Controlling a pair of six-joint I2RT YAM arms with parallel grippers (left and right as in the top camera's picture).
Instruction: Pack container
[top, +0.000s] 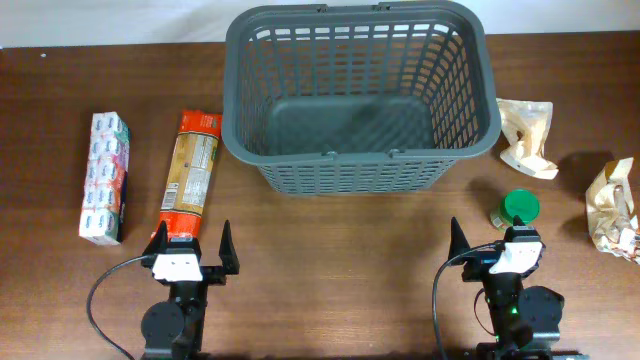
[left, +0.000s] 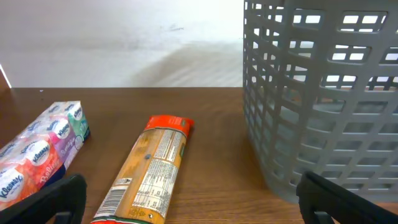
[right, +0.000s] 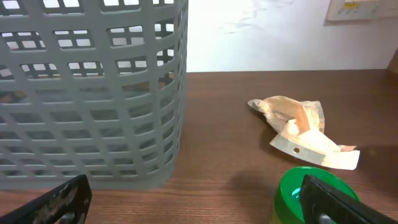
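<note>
brown tabletop (top: 330, 250), basket (top: 360, 178) empty. left tool (top: 193, 247) and right tool (top: 497, 246) both gape, holding nothing. the right tool sits near the jar (top: 519, 207) and might topple it when advancing.

The grey basket (top: 350, 125) stands far-centre, a pasta packet (top: 192, 172) and tissue pack (top: 106, 177) lying to its left.

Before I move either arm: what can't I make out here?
- Green-lidded jar: right wrist view, cut off by the bottom edge and partly behind a finger; overhead, lid hides its body.
- Long orange packet label: too small to read; near end cut off by bottom edge, left wrist view.
- Tissue pack: left wrist view, cut by left edge.
</note>
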